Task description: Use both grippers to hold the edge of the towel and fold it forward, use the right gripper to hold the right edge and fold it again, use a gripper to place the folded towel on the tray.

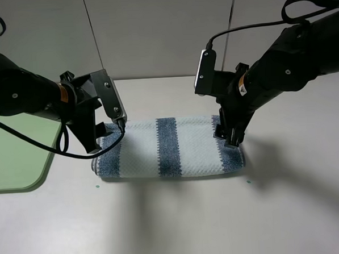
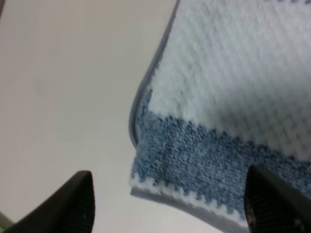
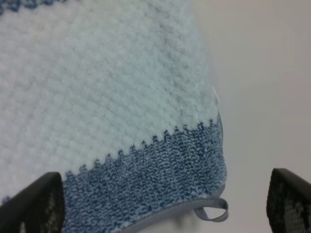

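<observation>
You have a pale grey flat counter (image 1: 174,223) in front of you. On its middle lies the blue and whitish-blue striped terry towel (image 1: 193,151), folded into a long band running left to right. Well apart, at the left, lies the flat light green plastic tray (image 1: 18,163), partly out of view.

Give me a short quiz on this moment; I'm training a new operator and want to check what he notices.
1. True or false: the towel lies on the tray.
2. The left gripper and right gripper are: A) open over the towel's ends, B) shut on the towel, C) out of view.
3. Fill in: the tray sits on the ___ gripper's side.
Key: 1 false; 2 A; 3 left.
</observation>
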You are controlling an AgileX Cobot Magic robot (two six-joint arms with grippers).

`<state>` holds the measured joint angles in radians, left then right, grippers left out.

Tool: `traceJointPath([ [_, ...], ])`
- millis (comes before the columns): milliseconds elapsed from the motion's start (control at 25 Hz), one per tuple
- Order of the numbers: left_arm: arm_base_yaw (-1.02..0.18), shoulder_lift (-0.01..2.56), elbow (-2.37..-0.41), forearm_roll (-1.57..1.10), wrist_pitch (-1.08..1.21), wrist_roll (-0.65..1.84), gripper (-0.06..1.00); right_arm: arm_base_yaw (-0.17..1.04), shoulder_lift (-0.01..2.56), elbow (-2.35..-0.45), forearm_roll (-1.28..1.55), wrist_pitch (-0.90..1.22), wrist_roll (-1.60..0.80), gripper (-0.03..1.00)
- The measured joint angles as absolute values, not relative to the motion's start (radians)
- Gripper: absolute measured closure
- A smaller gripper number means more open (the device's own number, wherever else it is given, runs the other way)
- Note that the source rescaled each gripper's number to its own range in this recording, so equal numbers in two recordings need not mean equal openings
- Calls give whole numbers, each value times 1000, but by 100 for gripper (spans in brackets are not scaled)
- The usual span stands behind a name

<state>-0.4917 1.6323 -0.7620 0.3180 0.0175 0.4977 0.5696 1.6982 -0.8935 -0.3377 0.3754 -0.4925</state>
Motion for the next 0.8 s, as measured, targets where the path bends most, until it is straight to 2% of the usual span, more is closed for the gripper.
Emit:
traceJointPath([
  [160,-492,1629,-762,318,83,420,30,570,1693,-898,-339,384,-370,6],
  [480,-492,1569,-762,318,191,125,30,570,1690,-992,-338,551,-61,6],
  [800,-492,1464,-762,318,260,58,30,566,1690,-1000,-235,618,113,5],
])
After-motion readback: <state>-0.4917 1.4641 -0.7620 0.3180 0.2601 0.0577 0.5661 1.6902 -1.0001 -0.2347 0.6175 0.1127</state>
